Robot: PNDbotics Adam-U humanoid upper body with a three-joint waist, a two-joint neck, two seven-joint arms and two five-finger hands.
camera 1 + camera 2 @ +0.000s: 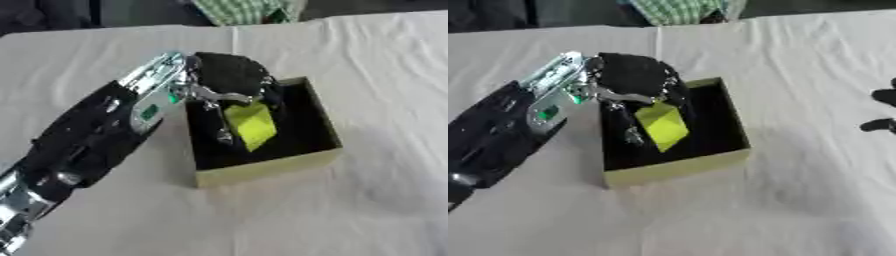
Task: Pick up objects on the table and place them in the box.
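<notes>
Bench (289, 220): covered in a pale, creased cloth, soft folds running across it; nearest part bare.

Left arm: black casing with silver joints and a small green mark, comes in from the lower left corner and slants up toward the bench middle.

Box (267, 170): shallow, rectangular, open-topped, olive-yellow card walls, black inside. Sits near the bench middle, turned a little askew, near wall facing the robot.

Yellow block (251, 125): flat-faced, angular, matte, bright yellow-green. Hangs over the box's inside, tilted, lower corner pointing down at the black floor. Cannot tell whether it touches the floor.

Left hand (229, 80): black, glossy, over the box's far-left corner, fingers curled down round the block's upper end, gripping it.

Right hand (883, 110): only dark fingertips at the right edge in the right eye view, apart from the box; whether open or closed cannot tell.

Far edge: green checked fabric (245, 10) beyond the bench.
</notes>
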